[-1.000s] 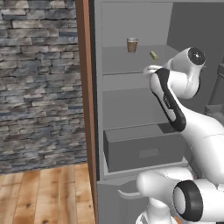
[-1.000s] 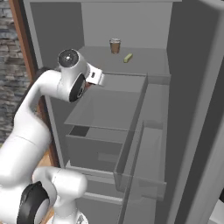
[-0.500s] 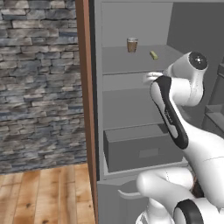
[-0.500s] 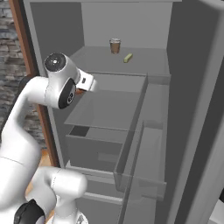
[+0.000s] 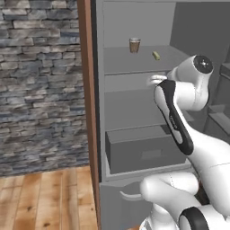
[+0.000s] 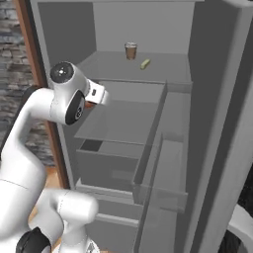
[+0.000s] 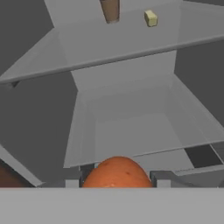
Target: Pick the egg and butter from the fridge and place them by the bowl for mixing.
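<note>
Gripping the small orange-red egg point(image 7: 117, 172), the robot's two-finger gripper point(image 7: 117, 178) has its jaws clamped around it inside the tall grey fridge point(image 6: 173, 113); the pale yellow butter stick point(image 7: 150, 18) sits on the top shelf beside a brown cup point(image 7: 110, 9).

The fridge point(image 6: 217, 123) is entered from its open front. On the top shelf point(image 6: 163, 69), room is left between the cup point(image 6: 130, 50) at the back and the butter point(image 6: 145, 63) just beside it. The middle shelf point(image 5: 130, 96) is crowded at its front edge by the arm. The drawer point(image 5: 143, 150) blocks the space below.
</note>
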Available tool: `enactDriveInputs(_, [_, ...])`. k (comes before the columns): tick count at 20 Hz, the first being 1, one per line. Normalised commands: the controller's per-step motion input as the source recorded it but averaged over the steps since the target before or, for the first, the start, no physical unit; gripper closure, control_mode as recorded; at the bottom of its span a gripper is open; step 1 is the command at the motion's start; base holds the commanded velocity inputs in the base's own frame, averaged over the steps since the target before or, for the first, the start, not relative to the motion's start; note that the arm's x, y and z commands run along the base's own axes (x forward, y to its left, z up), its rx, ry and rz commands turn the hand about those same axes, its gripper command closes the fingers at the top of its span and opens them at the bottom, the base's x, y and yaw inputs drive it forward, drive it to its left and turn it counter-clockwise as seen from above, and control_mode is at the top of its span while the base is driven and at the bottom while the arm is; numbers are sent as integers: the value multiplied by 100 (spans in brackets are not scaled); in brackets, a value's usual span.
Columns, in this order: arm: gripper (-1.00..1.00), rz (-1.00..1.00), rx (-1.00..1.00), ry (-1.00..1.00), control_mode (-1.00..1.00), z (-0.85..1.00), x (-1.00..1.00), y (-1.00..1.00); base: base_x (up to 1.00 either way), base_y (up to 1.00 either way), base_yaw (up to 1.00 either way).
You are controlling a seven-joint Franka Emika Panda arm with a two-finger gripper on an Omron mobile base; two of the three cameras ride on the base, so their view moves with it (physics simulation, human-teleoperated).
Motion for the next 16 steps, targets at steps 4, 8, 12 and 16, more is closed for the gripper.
enactDriveInputs(4, [100, 0, 0, 0, 100, 0, 0, 0, -48, 10, 26])
enactDriveInputs(8, [100, 0, 0, 0, 100, 0, 0, 0, -35, 28, 70])
enactDriveInputs(12, [100, 0, 0, 0, 100, 0, 0, 0, -23, 17, 91])
enactDriveInputs(16, [100, 0, 0, 0, 100, 0, 0, 0, -14, 12, 99])
